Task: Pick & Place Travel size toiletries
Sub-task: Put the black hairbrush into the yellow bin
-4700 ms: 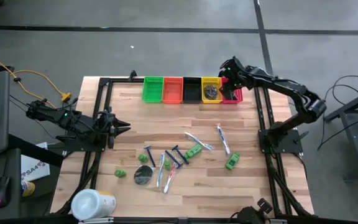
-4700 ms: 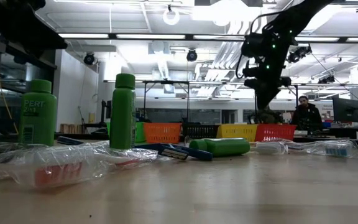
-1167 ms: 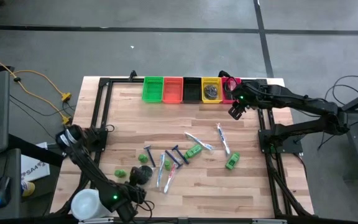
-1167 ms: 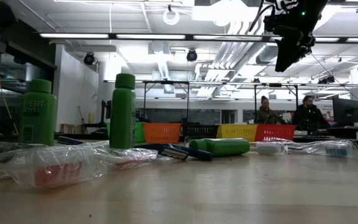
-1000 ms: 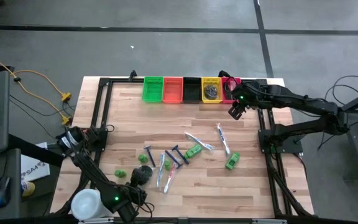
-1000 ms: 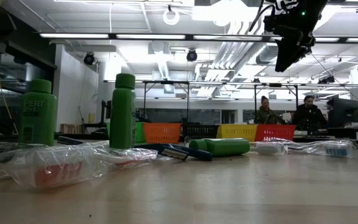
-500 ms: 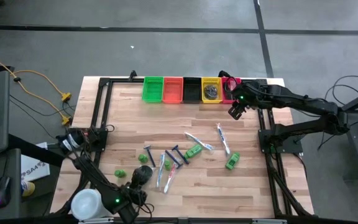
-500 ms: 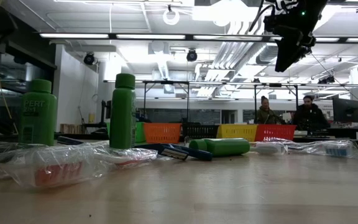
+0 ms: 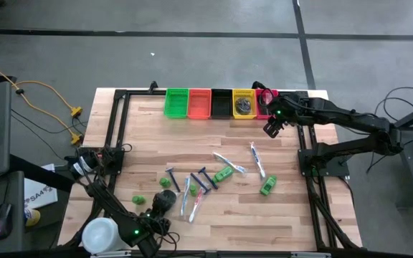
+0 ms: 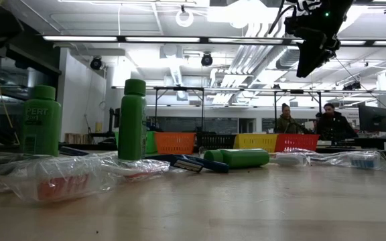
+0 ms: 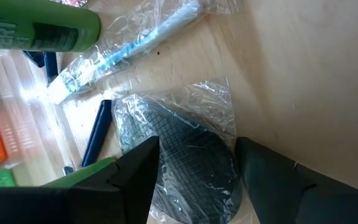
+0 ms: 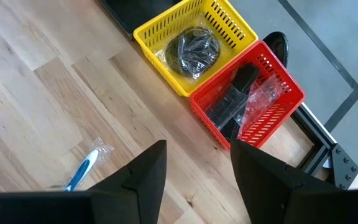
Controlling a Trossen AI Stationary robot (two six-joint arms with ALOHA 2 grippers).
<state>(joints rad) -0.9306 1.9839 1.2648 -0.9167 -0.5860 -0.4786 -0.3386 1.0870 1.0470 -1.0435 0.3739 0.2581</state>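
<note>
From above, the left end effector hangs over the round dark grey disc in crinkly clear wrap near the wooden tabletop's front edge, while the right end effector waits beside the red plastic bin. The left wrist view shows spread fingers straddling that disc, not yet pinching. It looks light and stiff, its film slippery, so gripping across the rim seems safest; the right wrist view shows open fingers holding nothing.

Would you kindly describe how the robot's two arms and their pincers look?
Both arms are dark, almost black, built of slender jointed links. A small green light glows on the left arm and another on the right arm. Each pincer has two broad, matt black fingers with angular tips: left pincer, right pincer. No markings are legible.
</note>
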